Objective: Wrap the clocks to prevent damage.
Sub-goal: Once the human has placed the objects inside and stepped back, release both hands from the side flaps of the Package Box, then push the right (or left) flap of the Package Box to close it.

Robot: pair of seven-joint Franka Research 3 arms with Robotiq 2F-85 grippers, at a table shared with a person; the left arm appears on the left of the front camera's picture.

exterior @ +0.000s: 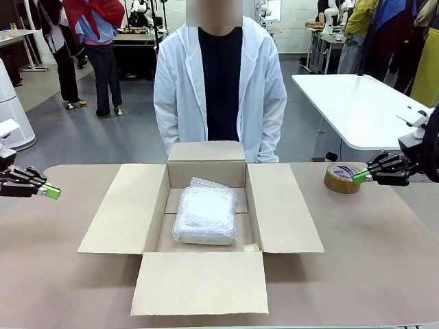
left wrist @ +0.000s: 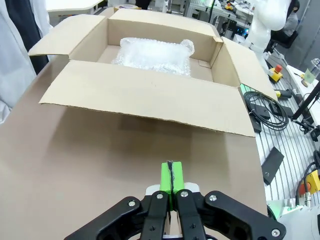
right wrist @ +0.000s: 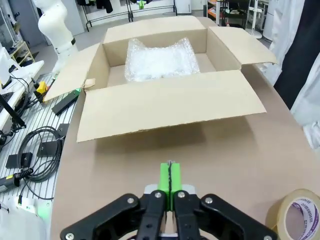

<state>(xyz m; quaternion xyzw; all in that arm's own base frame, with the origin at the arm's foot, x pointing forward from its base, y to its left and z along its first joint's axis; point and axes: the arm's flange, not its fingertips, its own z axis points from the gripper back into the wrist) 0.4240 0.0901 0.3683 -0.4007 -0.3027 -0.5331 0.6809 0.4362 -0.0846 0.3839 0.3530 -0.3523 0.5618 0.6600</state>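
Bubble-wrapped clocks (exterior: 204, 216) lie boxed; both grippers have their fingers pressed together, holding nothing.
The squarish, pillowy, whitish bundle sits in the open brown cardboard box (exterior: 113, 214), between the left gripper (exterior: 52, 192) and the right gripper (exterior: 359, 177), well apart from each. The soft, bumpy film probably needs light handling, with no crushing. A round brown tape roll (exterior: 341, 177) lies just beside the right gripper.
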